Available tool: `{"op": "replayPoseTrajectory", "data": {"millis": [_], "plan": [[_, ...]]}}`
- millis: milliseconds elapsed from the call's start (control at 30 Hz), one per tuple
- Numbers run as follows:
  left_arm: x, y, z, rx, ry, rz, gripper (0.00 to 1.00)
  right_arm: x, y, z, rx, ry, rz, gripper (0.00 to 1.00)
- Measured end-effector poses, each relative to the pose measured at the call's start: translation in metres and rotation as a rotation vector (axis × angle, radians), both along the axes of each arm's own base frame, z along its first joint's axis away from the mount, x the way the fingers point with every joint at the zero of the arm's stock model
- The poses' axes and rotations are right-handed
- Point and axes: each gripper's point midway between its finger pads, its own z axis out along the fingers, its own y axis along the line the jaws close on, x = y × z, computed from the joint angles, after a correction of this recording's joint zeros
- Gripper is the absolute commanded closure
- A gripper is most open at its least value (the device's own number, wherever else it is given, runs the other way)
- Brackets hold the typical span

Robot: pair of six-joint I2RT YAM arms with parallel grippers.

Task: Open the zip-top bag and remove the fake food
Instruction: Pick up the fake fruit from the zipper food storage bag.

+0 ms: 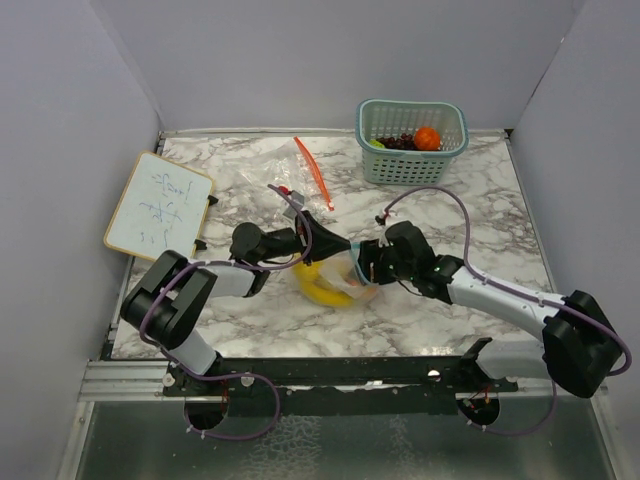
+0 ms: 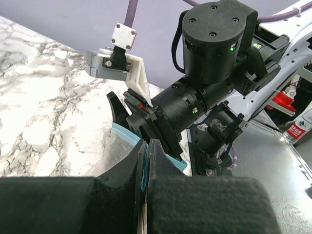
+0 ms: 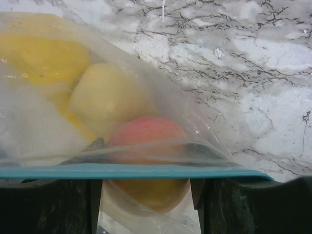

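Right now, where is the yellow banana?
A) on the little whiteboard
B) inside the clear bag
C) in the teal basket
B: the banana shows yellow through the clear plastic of the zip-top bag.

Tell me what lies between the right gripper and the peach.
Right wrist view: nothing separates the right gripper from the peach.
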Motion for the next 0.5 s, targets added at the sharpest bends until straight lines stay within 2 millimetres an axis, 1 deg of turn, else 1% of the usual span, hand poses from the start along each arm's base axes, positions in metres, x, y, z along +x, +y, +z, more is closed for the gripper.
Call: {"op": "replayPoseTrajectory", "data": {"millis": [200,367,400,433,467,500], "plan": [[-0.002,0.004,0.016,-0.023,-0.061,0.021,1.0,0.002,0.001,0.025,0.018,-0.032,0.001,0.65],[-0.003,0.009,0.017,-0.028,-0.079,0.047,1.0,0.006,-0.007,0.045,0.012,-0.08,-0.031,0.65],[-0.003,0.009,0.017,-0.029,-0.079,0.05,0.94,0.006,-0.009,0.048,0.011,-0.089,-0.036,0.66],[-0.002,0.009,0.017,-0.029,-0.079,0.052,0.85,0.007,-0.012,0.052,0.008,-0.101,-0.045,0.66],[-0.002,0.009,0.017,-0.031,-0.08,0.054,0.74,0.008,-0.014,0.057,0.006,-0.114,-0.052,0.66],[-0.002,0.009,0.019,-0.035,-0.084,0.056,0.61,0.01,-0.016,0.063,0.007,-0.132,-0.062,0.66]]}}
